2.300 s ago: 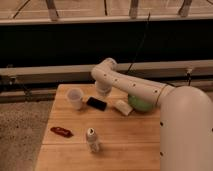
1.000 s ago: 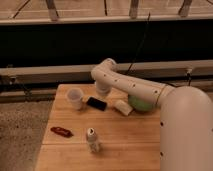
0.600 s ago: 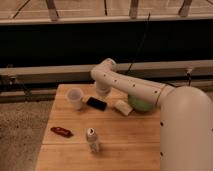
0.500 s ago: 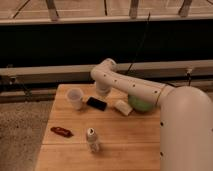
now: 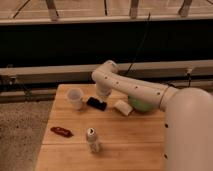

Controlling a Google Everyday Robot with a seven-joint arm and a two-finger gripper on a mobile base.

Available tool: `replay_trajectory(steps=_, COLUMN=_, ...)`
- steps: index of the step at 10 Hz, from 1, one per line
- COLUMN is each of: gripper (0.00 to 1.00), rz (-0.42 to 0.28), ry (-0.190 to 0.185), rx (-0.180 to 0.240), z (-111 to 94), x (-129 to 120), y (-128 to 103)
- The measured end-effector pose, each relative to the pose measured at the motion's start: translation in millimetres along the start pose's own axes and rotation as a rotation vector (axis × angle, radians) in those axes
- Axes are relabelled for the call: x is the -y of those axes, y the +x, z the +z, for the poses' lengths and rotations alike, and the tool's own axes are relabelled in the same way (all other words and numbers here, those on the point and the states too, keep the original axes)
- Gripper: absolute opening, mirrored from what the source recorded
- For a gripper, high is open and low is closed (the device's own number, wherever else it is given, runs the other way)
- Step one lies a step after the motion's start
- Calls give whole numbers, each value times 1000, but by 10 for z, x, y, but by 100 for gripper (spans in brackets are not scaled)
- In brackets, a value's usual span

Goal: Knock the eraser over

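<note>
Near the front edge of the wooden worktop (image 5: 140,132) the eraser (image 5: 92,140) is standing upright, a small whitish bottle-shaped thing with a dark mark on its white top, alone with bare wood on every side. Left of it, well apart, a flat red piece (image 5: 62,131) is lying; behind it a black slab (image 5: 96,104) is resting beside a white cup (image 5: 75,98), and a small white block (image 5: 122,107) is lying beside a green bowl (image 5: 141,104).

Arm (image 5: 135,90) is reaching in from the right, elbow bending over the back of the worktop. The pincer (image 5: 103,96) is hanging just above the black slab, well behind the eraser; whether it is open or closed I cannot tell, and nothing appears to be in it.

Judging the step: approach only, no contact yet. Doing it well likely means bringing the pincer forward and low, clearing slab and cup, then pushing sideways high on the eraser so it is tipping, not sliding. Pushing toward the open wood on the right would be keeping it off the front edge.
</note>
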Motion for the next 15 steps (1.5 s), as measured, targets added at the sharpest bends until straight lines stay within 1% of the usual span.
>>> replay_trajectory(steps=3, gripper=0, rz=-2, ry=8, rx=17, z=-81, x=-316, y=-234)
replay_trajectory(steps=4, gripper=0, rz=-3, ry=8, rx=18, z=-102, x=-351, y=-270)
replay_trajectory(steps=8, gripper=0, rz=-30, ry=-18, rx=32, z=-205, x=-592, y=-561)
replay_trajectory(steps=12, gripper=0, rz=-23, ry=-58, rx=52, z=-269, x=-1065, y=-725)
replay_trajectory(steps=13, gripper=0, rz=-16, ry=-63, rx=64, z=-282, x=-1210, y=-773)
replay_trajectory(steps=15, gripper=0, rz=-12, ry=-61, rx=79, z=-325, x=-1388, y=-856)
